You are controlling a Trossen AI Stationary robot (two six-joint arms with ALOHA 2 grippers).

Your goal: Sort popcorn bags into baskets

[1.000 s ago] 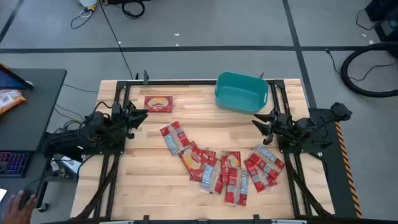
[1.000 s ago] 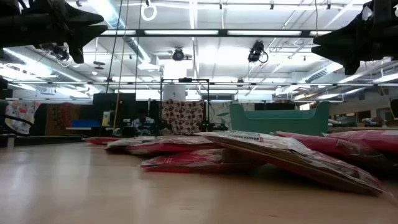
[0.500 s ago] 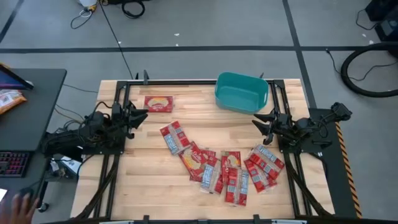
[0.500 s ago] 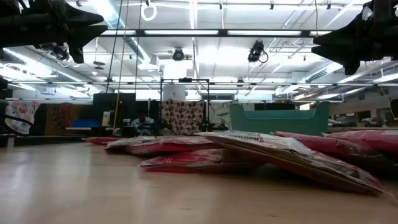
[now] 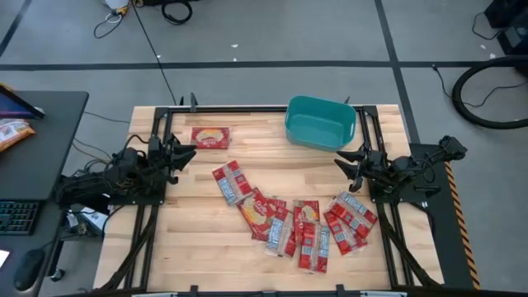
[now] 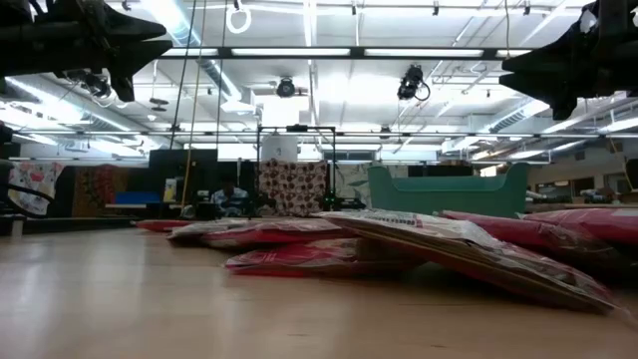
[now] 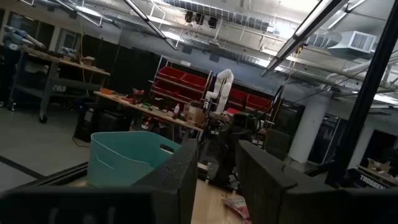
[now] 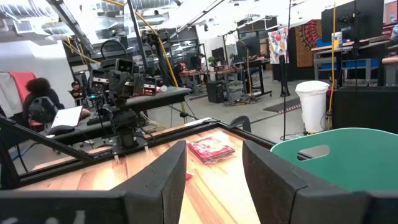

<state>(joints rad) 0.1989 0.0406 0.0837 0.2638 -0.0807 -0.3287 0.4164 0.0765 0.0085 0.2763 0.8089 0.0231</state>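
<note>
Popcorn bags [image 5: 289,224], flat red rectangular packets with white and yellow print, lie scattered and overlapping across the near half of my light wooden slatted table [image 5: 190,206], well apart from the teal plastic tub with rounded corners [image 5: 320,122], which I take as my landmark. One further red packet [image 5: 210,137] lies alone, level with the tub but well off toward my left arm's side. The tub stands at the far edge of the table and nothing shows inside it. In the low view the packets [image 6: 329,257] form a shallow heap in front of the tub [image 6: 449,189].

My left gripper [image 5: 186,154] hangs over the table edge, across the table from the tub, near the lone packet; its jaws stand apart with a narrow gap and hold nothing. The tub is to the left of the gap between its dark fingers [image 7: 180,180] in the left wrist view.

My right gripper [image 5: 345,160] hangs just beside the tub, on its near side; its jaws are parted and empty. Its fingers [image 8: 165,180] show the tub's wall [image 8: 329,158] close by.
</note>
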